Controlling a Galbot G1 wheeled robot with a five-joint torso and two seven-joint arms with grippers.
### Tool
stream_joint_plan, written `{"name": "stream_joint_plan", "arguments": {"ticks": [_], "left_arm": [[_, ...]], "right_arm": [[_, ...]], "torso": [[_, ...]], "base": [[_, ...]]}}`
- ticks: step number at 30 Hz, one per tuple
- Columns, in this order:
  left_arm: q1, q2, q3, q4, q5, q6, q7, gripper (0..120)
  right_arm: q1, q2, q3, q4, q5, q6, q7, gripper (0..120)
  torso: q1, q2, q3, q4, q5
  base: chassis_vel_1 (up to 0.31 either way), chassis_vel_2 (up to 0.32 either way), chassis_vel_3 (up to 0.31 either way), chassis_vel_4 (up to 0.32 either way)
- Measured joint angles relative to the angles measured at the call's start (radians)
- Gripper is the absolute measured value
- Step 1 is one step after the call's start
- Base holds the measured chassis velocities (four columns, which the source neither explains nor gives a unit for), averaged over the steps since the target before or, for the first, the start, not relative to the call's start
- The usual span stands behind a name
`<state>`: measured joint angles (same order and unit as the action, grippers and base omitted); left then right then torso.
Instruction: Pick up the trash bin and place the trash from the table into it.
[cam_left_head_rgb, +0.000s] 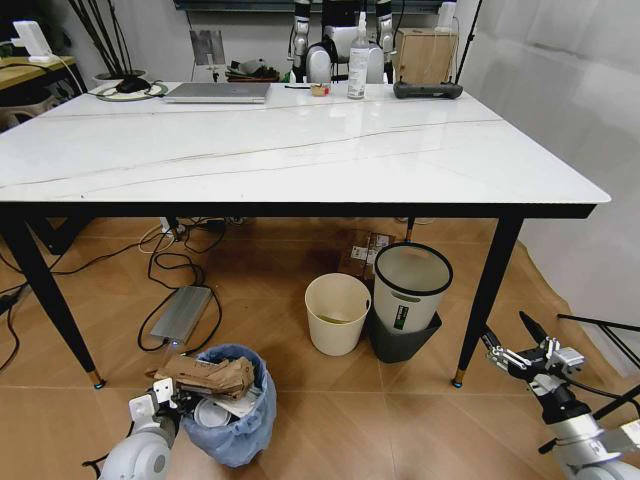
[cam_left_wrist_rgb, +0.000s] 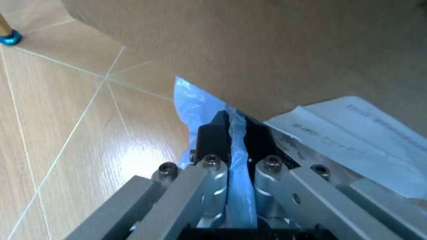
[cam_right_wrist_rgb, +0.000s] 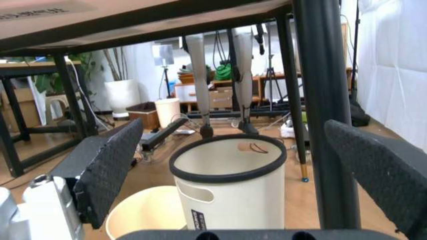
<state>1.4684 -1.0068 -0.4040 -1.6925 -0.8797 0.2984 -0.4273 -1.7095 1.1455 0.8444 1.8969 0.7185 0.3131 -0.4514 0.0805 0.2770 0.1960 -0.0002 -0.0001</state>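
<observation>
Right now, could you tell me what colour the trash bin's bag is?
Light blue, clearest in the head view: trash bin.

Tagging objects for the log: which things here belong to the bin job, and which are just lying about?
Job: trash bin holding a brown paper bag; left gripper clamped on its blue liner; table.
Lying about: cream bucket, white-and-grey bin, laptop, black controller; right gripper open, idle.

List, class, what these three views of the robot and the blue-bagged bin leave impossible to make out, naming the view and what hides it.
- Head view: the trash bin's depth, hidden by the brown paper bag lying across its mouth.
- Head view: the left gripper's fingertips, lost against the bag rim.
- Left wrist view: the bin's contents, blocked by brown paper.
- Right wrist view: the table's top surface, seen from below.
- Right gripper: open, holding nothing.
</observation>
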Motion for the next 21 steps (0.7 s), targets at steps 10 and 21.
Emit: {"name": "stream_joint_plan", "arguments": {"ticks": [10,21], "left_arm": [[-0.008,0.000,0.003,0.013,0.000,-0.002,0.003,0],[-0.015,0.000,0.003,0.028,0.000,-0.007,0.008,0]], "right_arm": [[0.000,0.000,0.000,0.000,0.000,0.000,0.000,100],[0.000,0.000,0.000,0.000,0.000,0.000,0.000,100]], "torso": [[0.000,0.000,0.000,0.0000,0.0000],[0.000,0.000,0.000,0.0000,0.0001]], "base": [[0.000,0.000,0.000,0.000],[0.000,0.000,0.000,0.000]]}}
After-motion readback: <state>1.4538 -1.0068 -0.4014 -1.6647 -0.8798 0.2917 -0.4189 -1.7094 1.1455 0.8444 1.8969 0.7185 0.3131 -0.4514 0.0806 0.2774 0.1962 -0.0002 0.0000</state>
